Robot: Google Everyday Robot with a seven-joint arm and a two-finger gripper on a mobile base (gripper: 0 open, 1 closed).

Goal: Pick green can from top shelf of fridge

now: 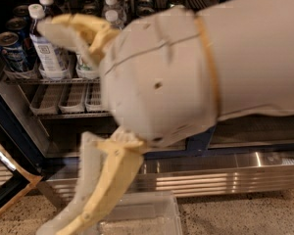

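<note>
Approach step: my claw [45, 129] gapes empty at nine o'clock before the top shelf [34, 81]; next I must line up on the green can (hidden behind my arm).

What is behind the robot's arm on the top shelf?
Left of the arm, the top shelf shows blue cans and dark-drink bottles. The arm covers the rest, so no green can is recognisable. The tool hangs open at left.

Speckled tan floor [245, 215] at btm w/ clear plastic bin [159, 214] on it; lighting dim, warm.
</note>
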